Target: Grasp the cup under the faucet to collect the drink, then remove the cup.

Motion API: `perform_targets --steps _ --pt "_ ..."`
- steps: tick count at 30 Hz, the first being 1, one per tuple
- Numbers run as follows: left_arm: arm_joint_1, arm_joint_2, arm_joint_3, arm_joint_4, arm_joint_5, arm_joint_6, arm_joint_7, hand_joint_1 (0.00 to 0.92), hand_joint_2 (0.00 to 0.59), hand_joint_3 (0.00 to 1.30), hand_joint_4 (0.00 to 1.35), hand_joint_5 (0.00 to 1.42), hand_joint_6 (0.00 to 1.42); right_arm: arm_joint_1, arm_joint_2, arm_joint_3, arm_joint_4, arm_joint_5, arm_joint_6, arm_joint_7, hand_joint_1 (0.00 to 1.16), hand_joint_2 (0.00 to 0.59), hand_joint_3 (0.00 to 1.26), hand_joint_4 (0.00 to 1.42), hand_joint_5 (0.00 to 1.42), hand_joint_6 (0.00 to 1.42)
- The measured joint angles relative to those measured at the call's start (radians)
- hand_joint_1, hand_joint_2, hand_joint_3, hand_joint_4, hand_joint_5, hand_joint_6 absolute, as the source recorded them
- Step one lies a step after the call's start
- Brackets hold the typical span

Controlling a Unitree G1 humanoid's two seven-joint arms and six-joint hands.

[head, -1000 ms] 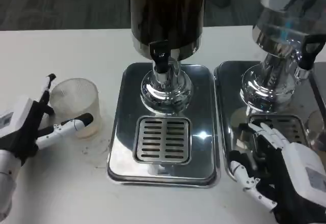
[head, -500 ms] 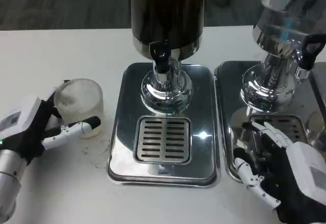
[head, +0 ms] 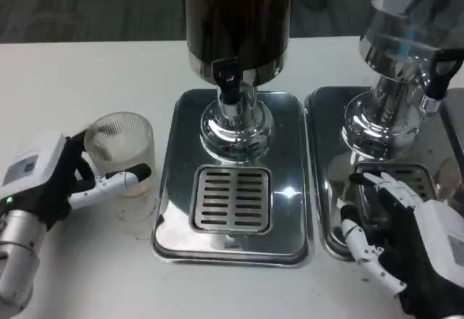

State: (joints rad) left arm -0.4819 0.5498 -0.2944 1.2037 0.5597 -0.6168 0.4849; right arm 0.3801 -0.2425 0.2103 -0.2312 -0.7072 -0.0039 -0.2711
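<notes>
We see that the left hand (head: pixel 45 181) has pushed the ribbed clear cup (head: pixel 120 154), its fingers (head: pixel 116 182) still closing around it, rightward along the bench (head: pixel 80 80), just beside the dispenser's drip tray (head: pixel 170 188), while the right hand (head: pixel 417 235) rests with fingers spread.

The left hand (head: pixel 51 181) has pushed the ribbed clear cup (head: pixel 121 154) rightward across the white table (head: pixel 80 72), fingers now closing around it where earlier they stood apart, bringing it just beside the left edge of the steel drip tray (head: pixel 170 225). The right hand (head: pixel 413 235) has drifted slightly rightward.
</notes>
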Motion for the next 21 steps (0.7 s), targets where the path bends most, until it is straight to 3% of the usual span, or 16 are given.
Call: perform_targets --steps 8,21 --pt "0.0 -0.015 0.001 0.0 0.001 -0.003 0.084 0.162 0.054 0.45 0.69 0.89 1.13 0.002 0.0 -0.005 0.0 0.006 0.0 0.0 0.17 0.439 0.28 0.14 0.13 0.27" --pt "0.009 -0.019 -0.001 0.0 0.009 -0.036 0.174 0.174 0.069 0.57 0.86 1.0 1.3 0.006 -0.001 -0.013 0.0 0.015 0.0 0.01 0.16 0.439 0.28 0.15 0.13 0.27"
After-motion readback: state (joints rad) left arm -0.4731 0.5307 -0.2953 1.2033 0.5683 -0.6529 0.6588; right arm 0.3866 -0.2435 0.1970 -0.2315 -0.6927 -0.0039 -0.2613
